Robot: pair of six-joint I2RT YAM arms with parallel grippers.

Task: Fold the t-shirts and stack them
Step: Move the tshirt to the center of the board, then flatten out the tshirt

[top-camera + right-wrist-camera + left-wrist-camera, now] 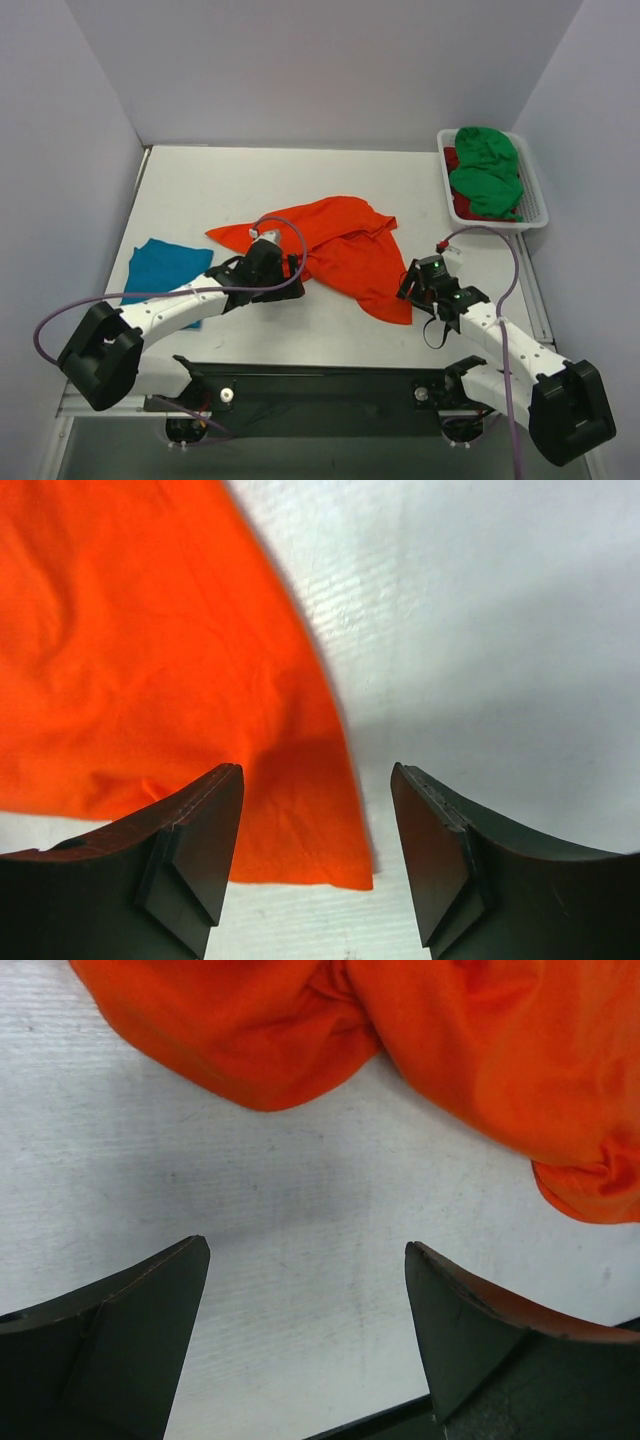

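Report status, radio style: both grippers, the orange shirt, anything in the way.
Left gripper open, over bare table beside orange t-shirt. Right gripper closing over its near corner. Shirt crumpled, unfolded, mid-table. Nothing in the way.

No readable text – no labels, brands, numbers anywhere

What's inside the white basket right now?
In the basket, a green t-shirt lies on top, with dark red cloth showing under its left edge. Anything deeper is covered.
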